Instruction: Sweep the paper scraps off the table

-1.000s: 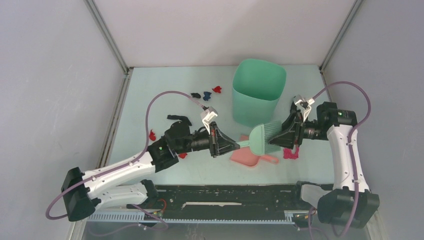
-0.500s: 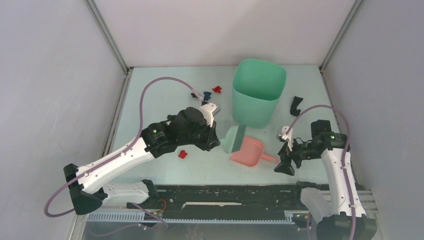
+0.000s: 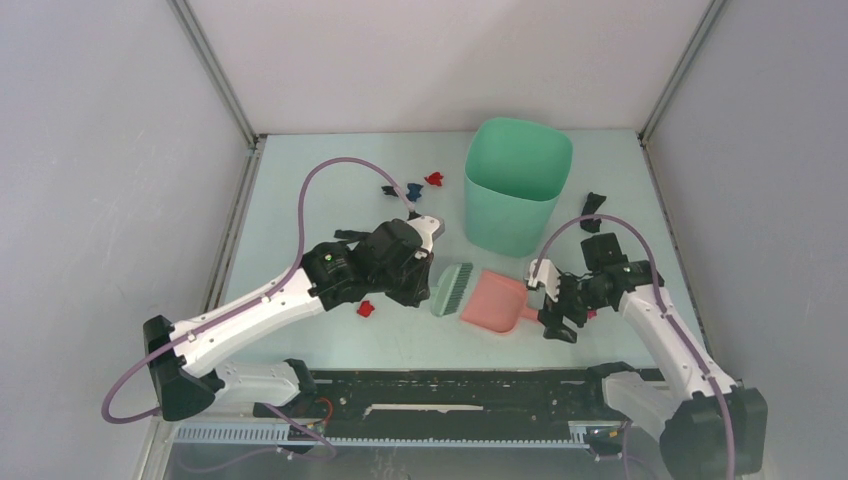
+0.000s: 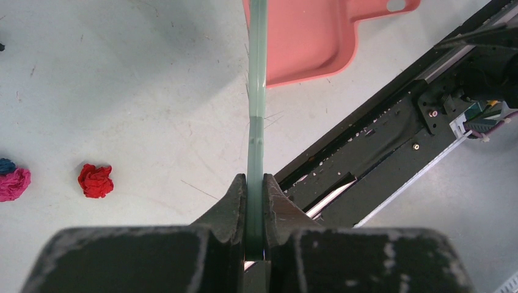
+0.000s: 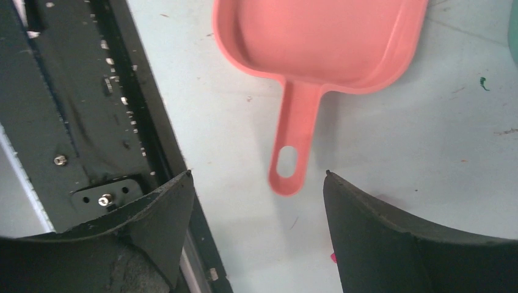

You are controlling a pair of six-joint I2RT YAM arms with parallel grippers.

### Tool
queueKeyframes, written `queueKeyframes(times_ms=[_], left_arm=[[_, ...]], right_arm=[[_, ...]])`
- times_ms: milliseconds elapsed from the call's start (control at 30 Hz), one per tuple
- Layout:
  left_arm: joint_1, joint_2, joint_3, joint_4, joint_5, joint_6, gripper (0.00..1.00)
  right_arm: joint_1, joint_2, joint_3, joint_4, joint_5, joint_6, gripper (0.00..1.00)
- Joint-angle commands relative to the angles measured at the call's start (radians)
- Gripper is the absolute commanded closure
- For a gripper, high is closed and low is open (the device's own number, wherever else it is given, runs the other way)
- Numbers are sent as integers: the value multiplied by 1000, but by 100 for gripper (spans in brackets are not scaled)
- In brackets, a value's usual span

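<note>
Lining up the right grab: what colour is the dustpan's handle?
The dustpan's handle is salmon pink; right wrist view shows it best.

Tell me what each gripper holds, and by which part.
Left gripper clamps the green brush by its handle end. Right gripper is open, holding nothing; the pink dustpan lies just ahead.

You see the counter (image 3: pixel 275 190) holding a pink dustpan (image 3: pixel 492 300), a green bin (image 3: pixel 515 190) and little paper scraps (image 3: pixel 434 179).

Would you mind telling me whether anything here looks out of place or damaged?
Nothing looks damaged or tipped. Paper scraps lie scattered on the table; the dustpan lies flat and empty, the bin upright, the brush in the left tool.
</note>
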Motion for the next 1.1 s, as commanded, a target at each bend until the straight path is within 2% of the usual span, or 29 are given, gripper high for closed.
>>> queueKeyframes(times_ms=[0, 200, 533, 733, 833, 933, 1067], left_arm=[[5, -40, 10, 34, -19, 10, 100], [5, -40, 2, 42, -23, 12, 100], [5, -32, -4, 64, -8, 14, 100], [5, -34, -7, 71, -3, 13, 100], [5, -33, -8, 71, -4, 12, 100], [4, -32, -5, 72, -4, 12, 100], [5, -33, 9, 72, -4, 16, 100]], right_arm=[[15, 63, -2, 117, 61, 22, 15], [23, 155, -8, 147, 87, 5, 22], [23, 182, -98, 285, 53, 23, 32], [23, 203, -99, 298, 36, 29, 49], [23, 203, -98, 285, 27, 19, 65], [25, 175, -92, 233, 25, -6, 81], [23, 62, -84, 113, 43, -49, 94]])
